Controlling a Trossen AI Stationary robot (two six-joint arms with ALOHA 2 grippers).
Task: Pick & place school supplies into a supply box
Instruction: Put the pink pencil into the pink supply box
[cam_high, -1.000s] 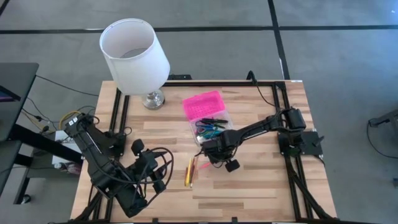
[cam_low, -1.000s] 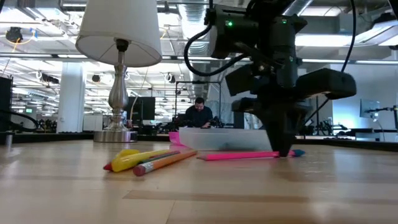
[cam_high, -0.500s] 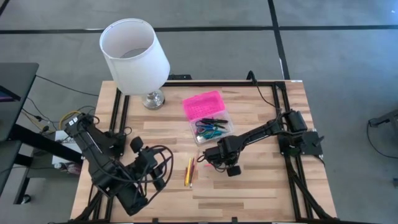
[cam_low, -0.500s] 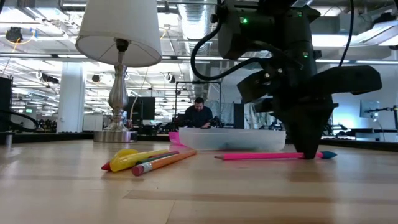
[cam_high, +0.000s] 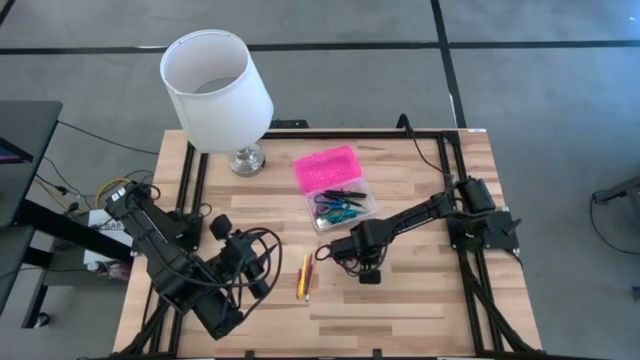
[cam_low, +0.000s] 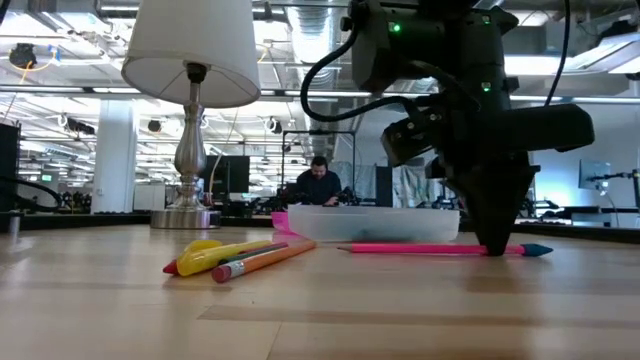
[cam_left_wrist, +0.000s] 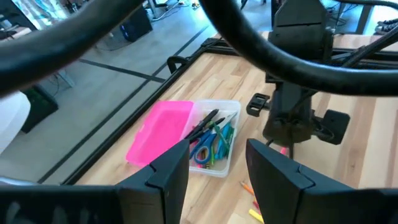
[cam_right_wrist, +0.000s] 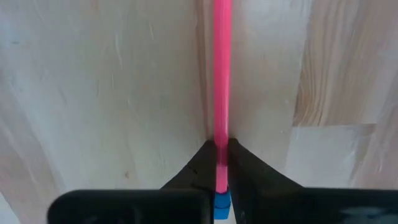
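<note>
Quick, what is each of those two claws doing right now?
Left gripper: open, empty.
Right gripper: shut on the thin pink pen with a blue end.

A pale butcher-block desk (cam_high: 400, 310) stands on grey floor (cam_high: 540, 80) crossed by dark lines. A white-shaded lamp (cam_high: 215, 80) on a silver base sits near the desk's far left corner. Beyond lies an open workshop with ceiling strip lights (cam_low: 560, 65), a white column (cam_low: 115, 150), and a seated person (cam_low: 321, 186).

Beside the supply box (cam_high: 335, 186), the pink pencil (cam_high: 322, 257) is mostly hidden from above by the right pincer (cam_high: 345, 256). Items inside the box include blue scissors and dark pens.
</note>
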